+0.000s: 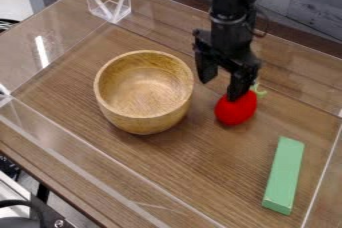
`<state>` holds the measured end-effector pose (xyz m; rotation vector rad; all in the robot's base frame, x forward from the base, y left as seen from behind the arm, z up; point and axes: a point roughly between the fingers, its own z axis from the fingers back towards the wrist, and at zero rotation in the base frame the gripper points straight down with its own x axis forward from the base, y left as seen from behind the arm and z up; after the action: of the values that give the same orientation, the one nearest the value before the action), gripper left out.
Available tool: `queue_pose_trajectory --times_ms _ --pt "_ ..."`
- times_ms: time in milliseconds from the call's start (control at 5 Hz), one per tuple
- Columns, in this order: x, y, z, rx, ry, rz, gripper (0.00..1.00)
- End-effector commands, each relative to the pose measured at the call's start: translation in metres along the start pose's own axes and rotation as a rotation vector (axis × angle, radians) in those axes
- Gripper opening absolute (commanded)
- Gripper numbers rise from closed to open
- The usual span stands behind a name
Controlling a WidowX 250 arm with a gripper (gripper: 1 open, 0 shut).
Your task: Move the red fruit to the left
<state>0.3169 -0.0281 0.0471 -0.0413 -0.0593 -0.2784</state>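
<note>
Open hand (227,82) above the red fruit (238,109)

Camera view: the fingers stand spread, gripping nothing, just over the fruit, which sits on the tabletop (174,162) right of the wooden bowl (144,91); a green block (283,175) lies near the right edge.

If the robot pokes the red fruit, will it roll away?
Probably a little. The red fruit looks round and smooth, so it may roll on the flat wooden table. Its leafy tip could make it wobble and stop soon.
</note>
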Motion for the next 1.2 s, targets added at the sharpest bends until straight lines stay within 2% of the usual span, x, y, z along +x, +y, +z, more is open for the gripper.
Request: queue_pose_trajectory --times_ms 0,200,400,600,1000 --pt "0.001 -0.001 -0.018 0.003 -0.013 0.034 1.00" --pt "0.000 -0.001 -0.029 0.005 -0.008 0.079 0.00" --pt "0.007 -0.005 -0.030 -0.002 -0.007 0.023 0.00" --pt "0.014 -0.008 -0.017 -0.012 -0.027 -0.022 0.00" --pt "0.010 -0.004 0.025 -0.018 -0.074 0.054 0.00"
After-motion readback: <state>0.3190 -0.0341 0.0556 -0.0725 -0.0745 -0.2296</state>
